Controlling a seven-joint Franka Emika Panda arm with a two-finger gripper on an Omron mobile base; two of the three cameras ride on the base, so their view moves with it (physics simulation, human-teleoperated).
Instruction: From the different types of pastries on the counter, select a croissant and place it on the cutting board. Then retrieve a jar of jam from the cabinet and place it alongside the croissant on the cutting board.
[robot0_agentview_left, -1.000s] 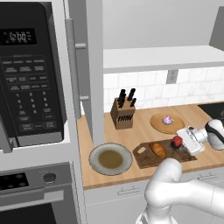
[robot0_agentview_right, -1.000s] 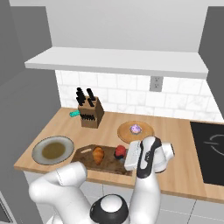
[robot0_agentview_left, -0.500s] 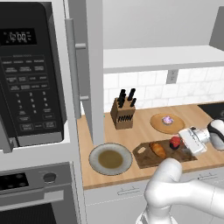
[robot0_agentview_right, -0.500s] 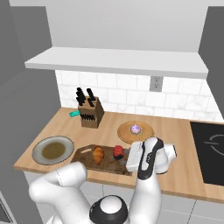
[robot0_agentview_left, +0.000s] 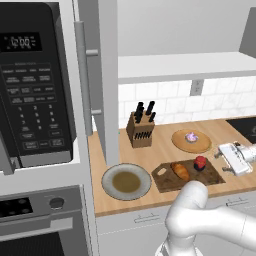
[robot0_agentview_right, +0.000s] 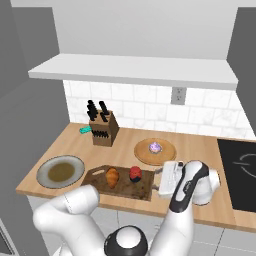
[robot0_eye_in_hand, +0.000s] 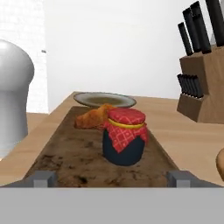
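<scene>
Two items on board: the golden-orange oblong croissant and the small squat jar of jam with its red checked cloth top both sit on the dark brown rectangular wooden cutting board, side by side, close but apart.
Jar pose: upright, free-standing, nothing gripping it.
Gripper state: the white two-finger gripper stands wide, jaws spread and empty; in the hand view its two grey finger tips flank the near end of the board.
Key relation: the jar lies straight ahead along the gripper's line of sight, centred between the tips, with bare board showing between it and them.
Side: in the right base view the gripper is just right of the board's right end, level with the jar.
Croissant axis: it lies just beyond the jar, on its left in the right base view, long axis across the board's width.
Surroundings: round light-wood plate with the pink-purple frosted pastry farther back; wooden knife block far left; grey plate left of the board.
Judgement: both placements look done; a pull-back to the right, away from the jar, seems the safe exit.
</scene>
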